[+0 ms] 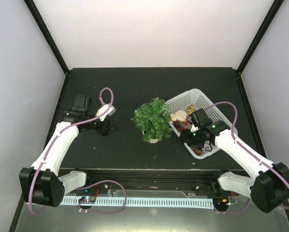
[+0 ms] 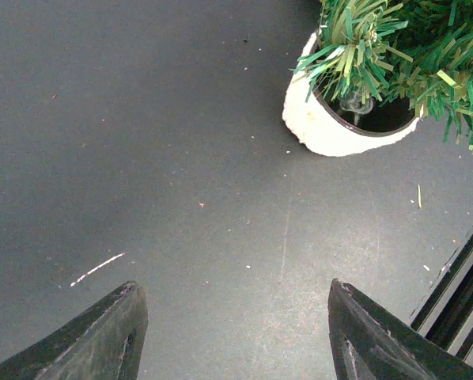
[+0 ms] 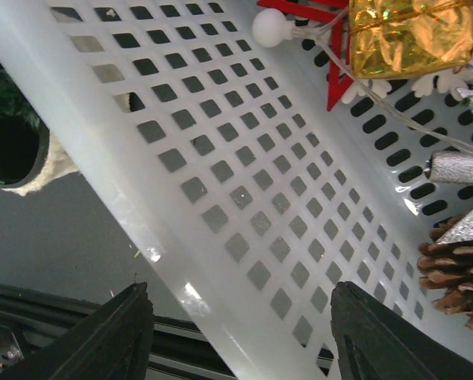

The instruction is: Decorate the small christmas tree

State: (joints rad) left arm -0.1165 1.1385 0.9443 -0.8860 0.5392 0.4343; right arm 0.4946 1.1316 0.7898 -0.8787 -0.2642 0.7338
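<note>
The small christmas tree point(image 1: 154, 118) stands mid-table with bushy green needles and a cream-white pot point(image 1: 153, 140). In the left wrist view its pot point(image 2: 323, 127) and needles point(image 2: 395, 47) sit at the upper right. My left gripper point(image 1: 108, 128) hovers left of the tree, open, with only bare tabletop between its fingers point(image 2: 232, 289). My right gripper point(image 1: 192, 137) is over the near-left wall of the white basket point(image 3: 221, 158). It is open, its fingers point(image 3: 240, 289) wide apart astride that wall and holding nothing.
The white perforated basket point(image 1: 193, 93), right of the tree, holds ornaments: a gold gift box point(image 3: 410, 32), a red star point(image 3: 331, 47), a white ball point(image 3: 268, 28), a silver piece point(image 3: 458, 166) and a pinecone point(image 3: 458, 277). A black rail point(image 2: 458, 277) runs along the table's near edge.
</note>
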